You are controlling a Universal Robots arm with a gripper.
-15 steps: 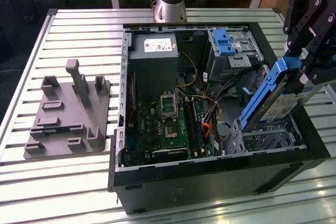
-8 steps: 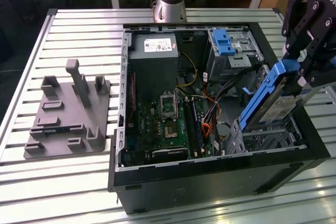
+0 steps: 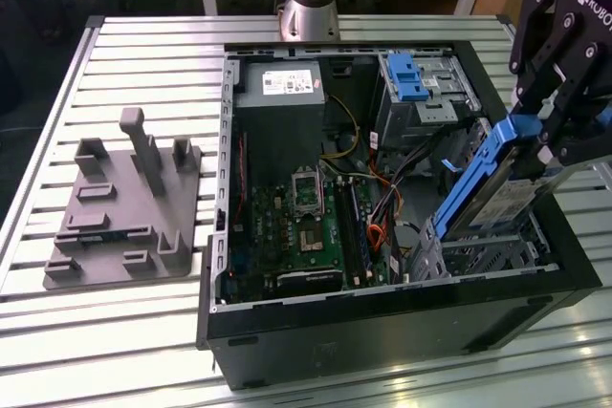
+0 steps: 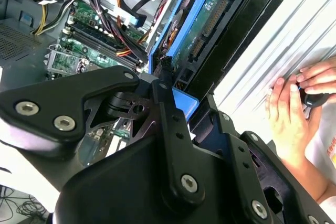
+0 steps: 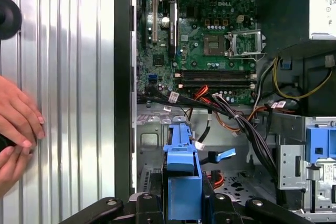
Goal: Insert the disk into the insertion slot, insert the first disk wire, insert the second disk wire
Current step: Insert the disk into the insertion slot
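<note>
- Slatted silver metal table (image 3: 115,332) under the whole lot.
- Open black desktop computer case (image 3: 382,327) lying on its side on that table.
- Green motherboard (image 3: 296,236) flat inside it, square silver CPU socket (image 3: 304,182) near the middle.
- Boxy grey power supply with a white label (image 3: 282,93) at the far end of the case.
- Tall silver drive bay with a blue plastic latch (image 3: 418,83), to the exterior view's right of the supply.
- Tangle of orange, yellow and black wires (image 3: 378,203) beside the board.
- Grey plastic fixture plate with upright pegs (image 3: 124,226) on the table, to the exterior view's left of the case, not touching it.

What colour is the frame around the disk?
Bright blue; the disk's frame shows best in the exterior view.
</note>
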